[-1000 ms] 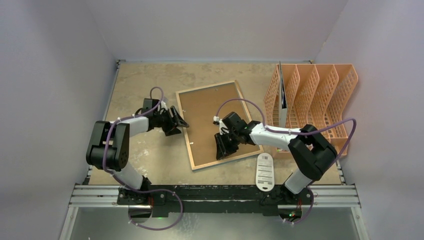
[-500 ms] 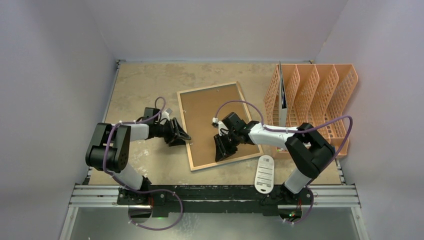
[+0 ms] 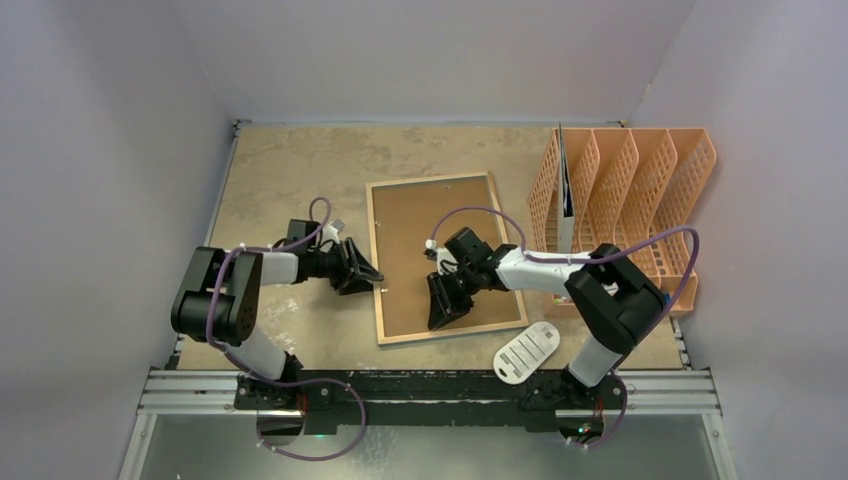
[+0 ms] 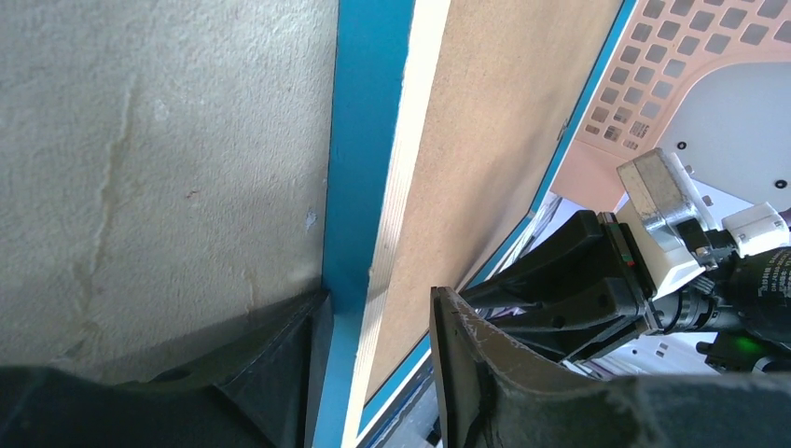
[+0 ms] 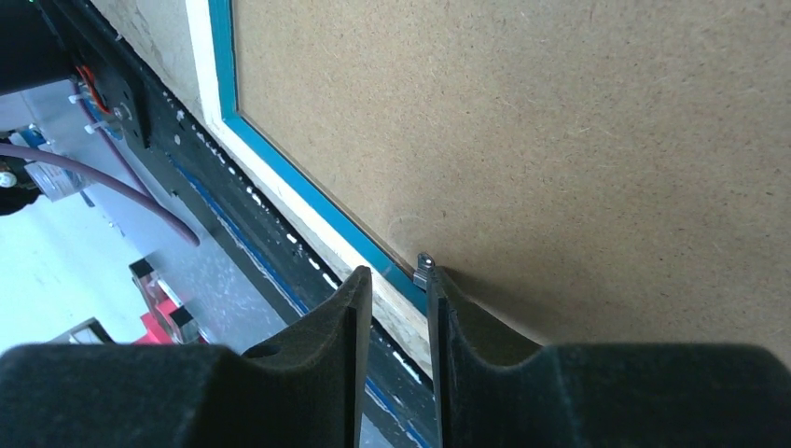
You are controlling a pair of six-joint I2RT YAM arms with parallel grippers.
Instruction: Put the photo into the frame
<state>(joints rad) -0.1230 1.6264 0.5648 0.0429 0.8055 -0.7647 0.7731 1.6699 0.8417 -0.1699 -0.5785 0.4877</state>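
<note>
The left wrist view shows the left gripper [image 4: 378, 297] straddling the blue edge of the frame [image 4: 368, 140]. Whether the right gripper [image 5: 398, 276] grips anything is indeterminate.

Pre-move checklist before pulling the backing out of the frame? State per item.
1. Frame lying back up on the table: ok.
2. Left tool straddling the frame's left rail: ok. Firm grip: cannot tell.
3. Right tool at the near rail beside the small metal tab: ok, with its jaws slightly apart.
4. Tab turned clear of the backing board: cannot tell.
5. Backing board out of the frame: not ok, it sits in the frame.
6. Photo located: cannot tell. A sheet stands in the orange rack, its face unseen.
</note>
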